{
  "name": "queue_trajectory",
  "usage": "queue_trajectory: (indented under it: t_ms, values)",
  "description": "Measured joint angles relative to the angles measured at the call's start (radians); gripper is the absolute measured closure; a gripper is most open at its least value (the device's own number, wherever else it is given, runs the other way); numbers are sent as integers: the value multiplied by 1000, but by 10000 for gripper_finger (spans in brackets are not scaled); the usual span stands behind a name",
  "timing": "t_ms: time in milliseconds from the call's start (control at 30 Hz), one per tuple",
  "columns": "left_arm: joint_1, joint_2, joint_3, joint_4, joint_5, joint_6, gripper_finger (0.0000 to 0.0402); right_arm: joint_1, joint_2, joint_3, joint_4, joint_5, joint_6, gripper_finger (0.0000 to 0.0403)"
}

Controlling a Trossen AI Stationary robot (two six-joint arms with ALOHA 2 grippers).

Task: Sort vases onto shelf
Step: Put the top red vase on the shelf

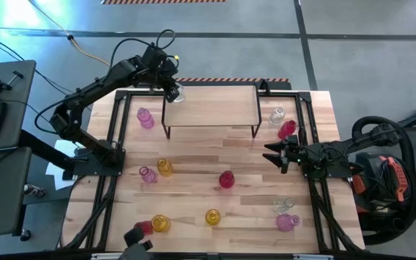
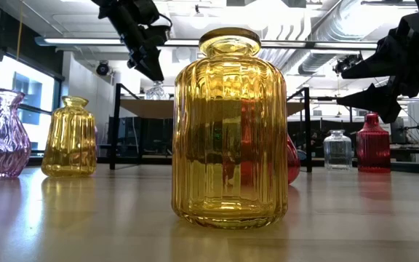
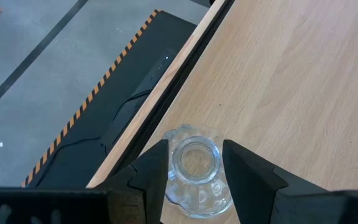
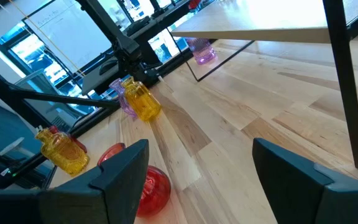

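Note the clear vase (image 3: 194, 171) stands upright, mouth up, on the shelf (image 1: 211, 105) at its 10 o'clock corner. The left gripper (image 3: 194, 163) straddles its neck, fingers slightly parted; whether they touch it you cannot tell. Its base is cut off.

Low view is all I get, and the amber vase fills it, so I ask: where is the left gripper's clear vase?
Observer: The clear vase stands at the shelf's far left corner, near the edge. The left gripper straddles its neck.
Operator: Right gripper?
Observer: The right gripper is open and empty, over the table right of the shelf.
Operator: Other vases on the shelf?
Observer: None; the rest are on the table.
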Motion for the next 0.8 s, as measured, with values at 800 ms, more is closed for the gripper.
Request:
queue_trajectory:
  t_ms: [800]
  values:
    - [-44, -51, 121, -211, -56, 10, 259, 0, 0, 0, 0, 0, 0, 133]
